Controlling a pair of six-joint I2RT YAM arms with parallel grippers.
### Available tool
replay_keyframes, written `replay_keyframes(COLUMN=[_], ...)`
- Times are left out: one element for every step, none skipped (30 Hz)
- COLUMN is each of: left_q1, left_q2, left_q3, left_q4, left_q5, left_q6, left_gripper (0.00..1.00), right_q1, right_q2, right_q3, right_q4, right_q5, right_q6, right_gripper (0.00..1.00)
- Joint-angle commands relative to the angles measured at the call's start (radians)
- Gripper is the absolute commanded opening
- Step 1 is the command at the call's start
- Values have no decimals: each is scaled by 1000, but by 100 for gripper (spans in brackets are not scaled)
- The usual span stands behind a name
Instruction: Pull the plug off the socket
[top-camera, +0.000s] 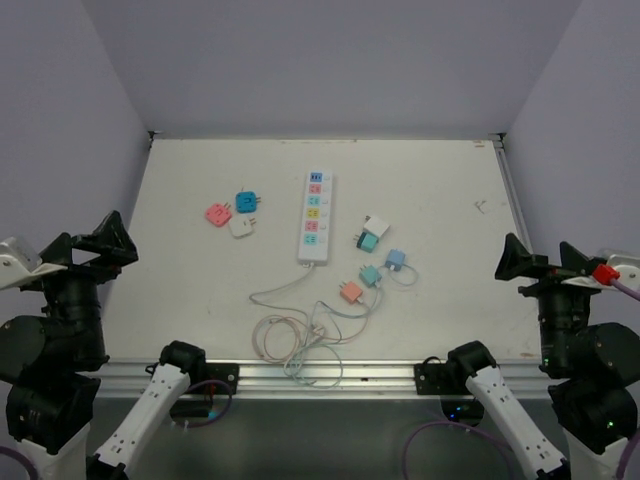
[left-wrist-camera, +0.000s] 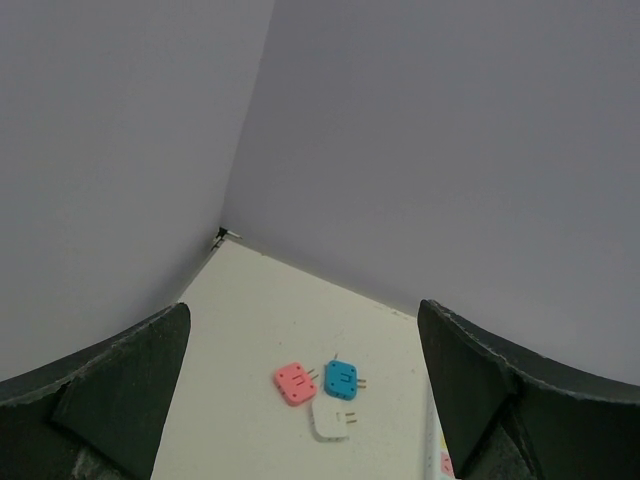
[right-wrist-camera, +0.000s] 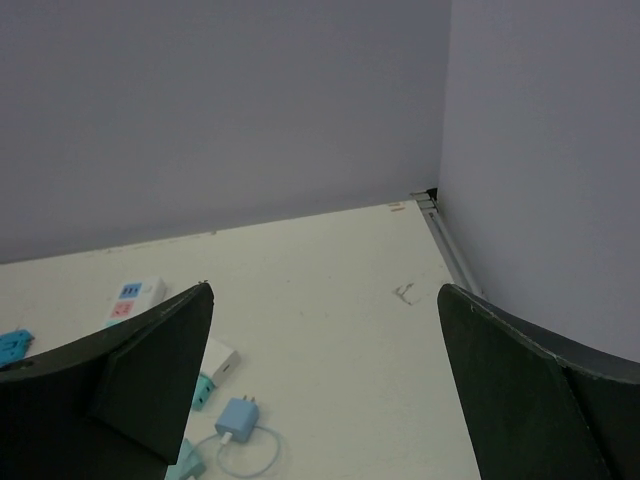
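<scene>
Table (top-camera: 430, 190) is being occupied by the socket (top-camera: 314, 218), blue adapter (top-camera: 246, 203) at its 9 o'clock. Claws of left gripper (top-camera: 122, 240) and right gripper (top-camera: 506, 260) are being held apart, empty.

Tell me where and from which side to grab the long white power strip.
Grip the long white power strip with coloured outlet faces across its narrow width, coming straight down from above, a finger on each long side. It lies flat, lengthwise front to back, so only that width should fit. The near end looks easiest to reach.
</scene>
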Motion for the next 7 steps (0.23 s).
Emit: replay_keyframes(left_q1=[2, 2, 1, 2, 1, 2, 2], left_q2=[-2, -2, -3, -6, -6, -6, -5], left_q3=[-14, -19, -22, -24, -27, -28, -28], left_q4=[53, 53, 56, 55, 56, 55, 58], left_q5=[0, 0, 0, 0, 0, 2, 2], left_q6=[6, 5, 5, 5, 5, 3, 3], left_gripper=[100, 100, 100, 100, 100, 100, 100], right_q1=[-1, -1, -1, -1, -1, -1, -1], right_q2=[29, 27, 25, 25, 24, 22, 25], right_q3=[-8, -11, -14, -20, -22, -23, -27], right_q4=[51, 51, 51, 52, 52, 51, 51], right_q5=[-27, -29, -30, -33, -33, -33, -33], right_q6=[-13, -12, -12, -12, -12, -10, -9], right_gripper=[99, 99, 99, 99, 99, 99, 99])
